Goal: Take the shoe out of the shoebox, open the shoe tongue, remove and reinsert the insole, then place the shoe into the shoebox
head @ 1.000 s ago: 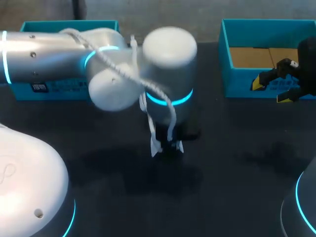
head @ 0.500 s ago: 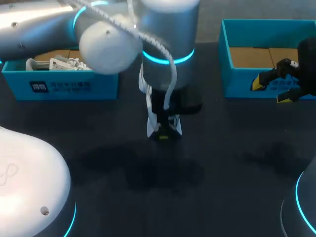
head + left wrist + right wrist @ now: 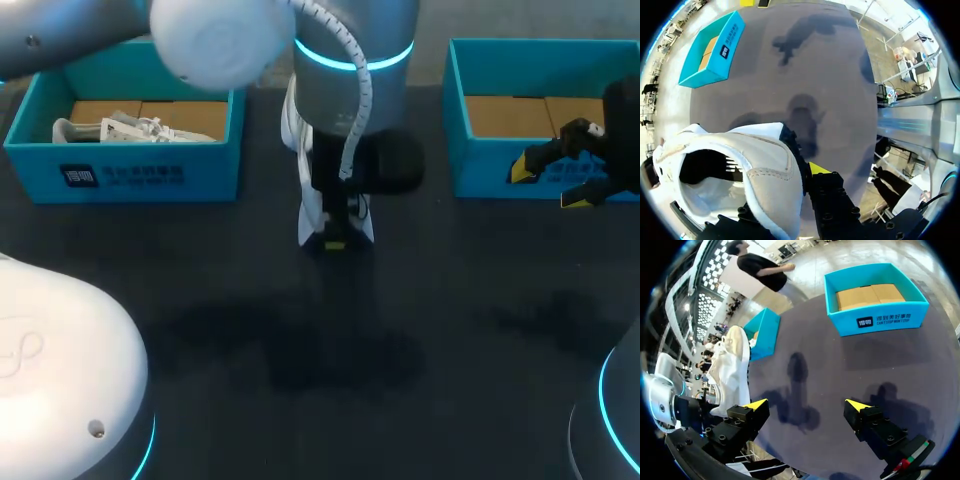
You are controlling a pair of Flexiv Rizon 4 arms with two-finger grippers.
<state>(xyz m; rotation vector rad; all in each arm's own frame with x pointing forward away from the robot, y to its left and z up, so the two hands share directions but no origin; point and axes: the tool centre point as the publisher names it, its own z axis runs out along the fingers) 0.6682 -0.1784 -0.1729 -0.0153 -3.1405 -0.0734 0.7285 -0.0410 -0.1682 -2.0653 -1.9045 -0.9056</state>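
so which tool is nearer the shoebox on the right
Right. The right tool hangs open just in front of that shoebox; the left tool is over the table middle, holding the white shoe.

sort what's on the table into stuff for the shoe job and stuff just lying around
Job: white shoe, held in the left pincer; left shoebox and right shoebox, either could be its box.
Lying about: second shoe, inside the left shoebox.
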